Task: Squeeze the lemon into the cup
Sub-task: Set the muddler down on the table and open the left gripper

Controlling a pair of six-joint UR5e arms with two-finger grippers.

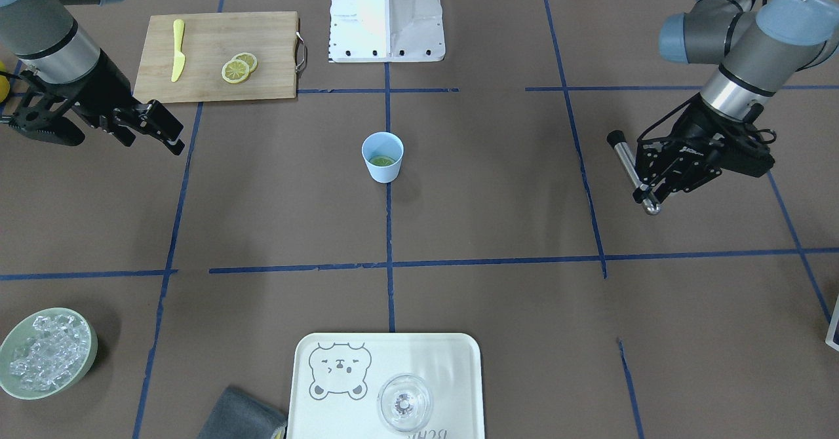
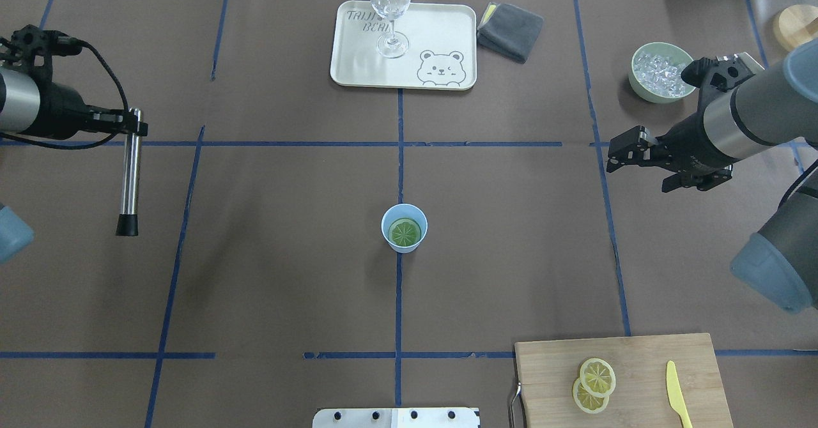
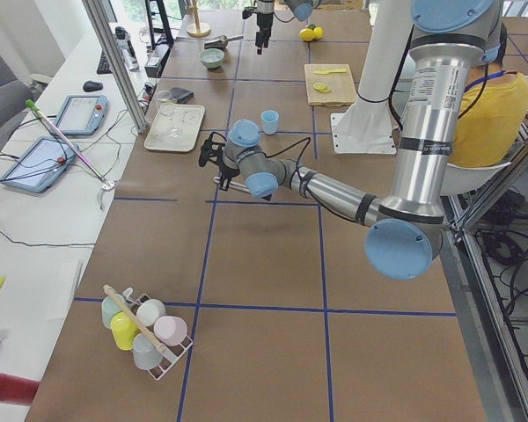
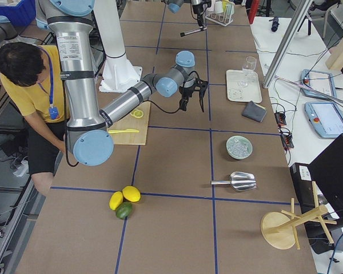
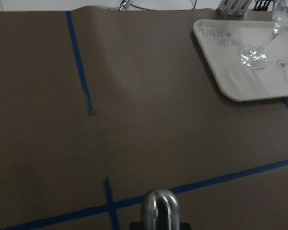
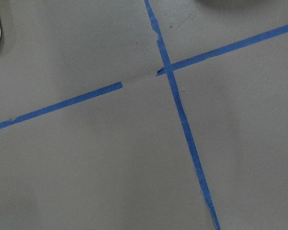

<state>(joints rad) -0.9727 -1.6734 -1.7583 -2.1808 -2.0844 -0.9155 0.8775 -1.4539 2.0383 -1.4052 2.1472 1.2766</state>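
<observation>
- Now the lemon [image 2: 405, 232] lies inside the cup [image 2: 404, 211] with its cut face up. It looks greenish there, with pale segment lines.
- The light-blue cup stands upright in the middle of the overhead view, on a blue tape line [image 2: 397, 300] of the table [image 2: 287, 255].
- In the front view only a thin part of the lemon shows over the rim, and its rind is hidden.
- The left tool [image 2: 133, 123], at the frame's left, is clenched on a metal rod [image 2: 130, 179] with a black tip.
- The right tool [image 2: 612, 158], at the frame's right, is released and holds nothing.
</observation>
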